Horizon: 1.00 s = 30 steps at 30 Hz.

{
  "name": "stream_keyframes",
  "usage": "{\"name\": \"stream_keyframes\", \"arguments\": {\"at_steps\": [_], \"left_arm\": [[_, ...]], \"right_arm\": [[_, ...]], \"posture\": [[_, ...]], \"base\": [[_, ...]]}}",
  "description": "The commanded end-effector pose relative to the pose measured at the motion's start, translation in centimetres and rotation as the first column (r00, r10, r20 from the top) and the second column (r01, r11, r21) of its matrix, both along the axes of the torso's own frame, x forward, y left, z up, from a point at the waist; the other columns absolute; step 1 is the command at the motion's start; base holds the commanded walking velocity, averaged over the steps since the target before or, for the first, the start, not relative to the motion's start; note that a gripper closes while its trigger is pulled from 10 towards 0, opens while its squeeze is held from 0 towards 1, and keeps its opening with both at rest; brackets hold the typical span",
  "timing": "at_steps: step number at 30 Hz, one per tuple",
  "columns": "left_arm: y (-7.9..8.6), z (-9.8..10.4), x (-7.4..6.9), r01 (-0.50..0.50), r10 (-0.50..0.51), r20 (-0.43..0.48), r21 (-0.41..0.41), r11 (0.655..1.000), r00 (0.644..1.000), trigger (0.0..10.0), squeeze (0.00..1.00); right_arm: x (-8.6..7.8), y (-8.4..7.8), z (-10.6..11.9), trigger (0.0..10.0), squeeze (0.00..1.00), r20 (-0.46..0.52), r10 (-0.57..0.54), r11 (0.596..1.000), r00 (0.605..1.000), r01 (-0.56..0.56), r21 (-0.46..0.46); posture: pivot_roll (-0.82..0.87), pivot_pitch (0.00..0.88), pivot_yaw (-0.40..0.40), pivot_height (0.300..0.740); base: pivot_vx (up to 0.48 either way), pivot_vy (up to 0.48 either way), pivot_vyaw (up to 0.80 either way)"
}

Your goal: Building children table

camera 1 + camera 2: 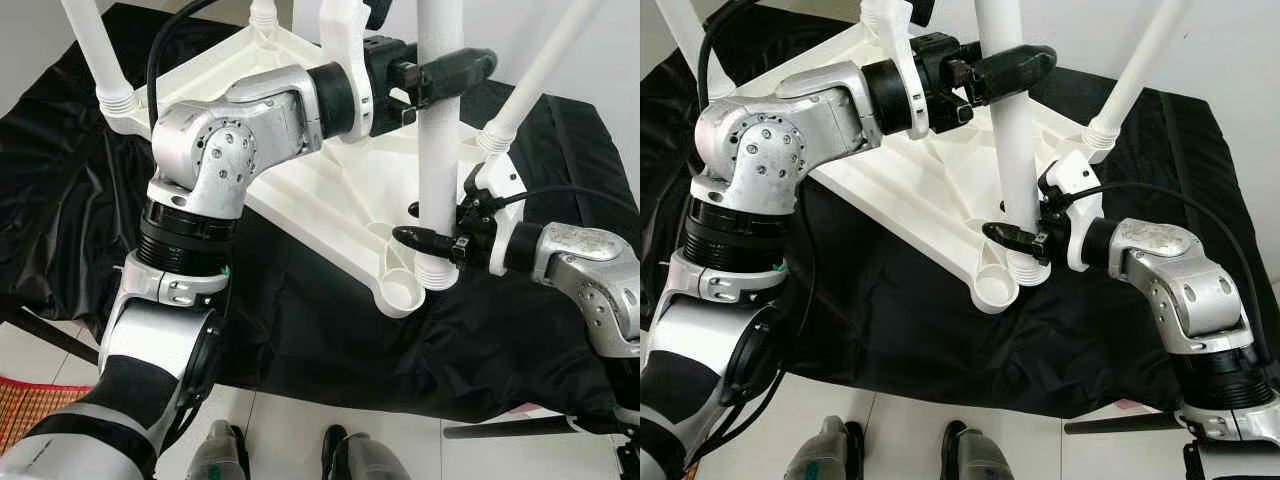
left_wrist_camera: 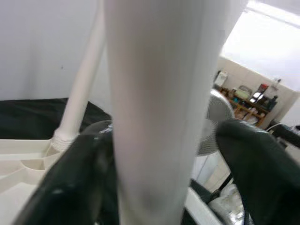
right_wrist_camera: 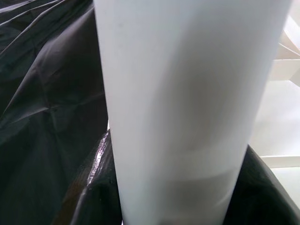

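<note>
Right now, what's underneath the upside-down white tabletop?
The white tabletop lies on a black cloth that spreads out around it. Whatever supports the cloth is covered. The right end effector grips the near leg; the left one is open around it.

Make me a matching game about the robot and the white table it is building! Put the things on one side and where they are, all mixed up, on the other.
Things
1. left pincer
2. right pincer
3. black cloth
4. tabletop

Places
A. spread under the tabletop
B. holds the near leg low, by its socket
C. lies upside down, legs pointing up
D. is open around the near leg high up

Pairs: 1-D, 2-B, 3-A, 4-C
</note>
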<state>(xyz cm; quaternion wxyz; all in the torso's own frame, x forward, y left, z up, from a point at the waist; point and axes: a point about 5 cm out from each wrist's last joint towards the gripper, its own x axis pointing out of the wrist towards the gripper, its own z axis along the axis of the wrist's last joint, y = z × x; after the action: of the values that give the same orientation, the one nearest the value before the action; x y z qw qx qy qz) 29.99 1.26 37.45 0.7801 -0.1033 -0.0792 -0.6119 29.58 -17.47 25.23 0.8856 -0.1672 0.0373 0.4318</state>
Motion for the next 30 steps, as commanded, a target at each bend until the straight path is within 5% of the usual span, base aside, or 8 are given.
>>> {"name": "stream_keyframes", "arguments": {"at_steps": [1, 10, 11, 12, 19, 24, 30], "left_arm": [[-0.5, 0.2, -0.7, 0.093, -0.093, -0.002, -0.002, 0.996, 0.996, 10.0, 1.00], [0.8, 0.1, 1.5, -0.060, 0.055, -0.093, -0.056, 0.997, 0.994, 10.0, 1.00], [1.0, 0.1, 1.7, -0.072, 0.066, -0.100, -0.060, 0.996, 0.993, 10.0, 0.73], [1.3, 0.1, 2.0, -0.101, 0.094, -0.111, -0.060, 0.993, 0.989, 10.0, 0.00], [2.8, -0.1, 3.7, -0.258, 0.247, -0.136, -0.071, 0.963, 0.959, 10.0, 0.00], [4.4, -1.7, 5.8, -0.467, 0.458, -0.136, -0.044, 0.883, 0.878, 10.0, 0.00], [6.1, -3.0, 6.3, -0.539, 0.521, -0.171, -0.085, 0.838, 0.836, 10.0, 0.00]], "right_arm": [[0.2, -0.2, -0.7, 10.0, 0.00, -0.032, -0.029, 1.000, 0.999, 0.029, 0.004], [1.2, 0.3, 0.2, 10.0, 0.00, 0.014, -0.110, 0.986, 0.994, 0.107, 0.124], [1.2, 0.3, 0.3, 10.0, 0.00, 0.016, -0.118, 0.984, 0.993, 0.115, 0.135], [1.4, 0.3, 0.4, 10.0, 0.00, 0.018, -0.131, 0.980, 0.991, 0.127, 0.150], [2.1, 0.5, 1.0, 10.0, 0.00, 0.036, -0.209, 0.950, 0.977, 0.194, 0.243], [2.9, 0.9, 1.6, 10.0, 0.00, 0.050, -0.324, 0.873, 0.945, 0.279, 0.399], [3.0, 1.4, 1.7, 10.0, 0.00, 0.035, -0.369, 0.817, 0.929, 0.306, 0.489]], "posture": [[0.03, 0.206, -0.095, 0.740], [0.03, 0.209, -0.092, 0.740], [0.03, 0.209, -0.092, 0.740], [0.03, 0.209, -0.092, 0.740], [0.03, 0.201, -0.088, 0.740], [0.03, 0.201, -0.088, 0.740], [0.02, 0.195, -0.090, 0.740]], "base": [[0.000, 0.000, 0.00], [0.000, 0.000, 0.00], [0.000, 0.000, 0.00], [0.000, 0.000, 0.00], [0.000, 0.000, 0.00], [0.000, 0.000, 0.00], [0.000, 0.000, 0.00]]}}
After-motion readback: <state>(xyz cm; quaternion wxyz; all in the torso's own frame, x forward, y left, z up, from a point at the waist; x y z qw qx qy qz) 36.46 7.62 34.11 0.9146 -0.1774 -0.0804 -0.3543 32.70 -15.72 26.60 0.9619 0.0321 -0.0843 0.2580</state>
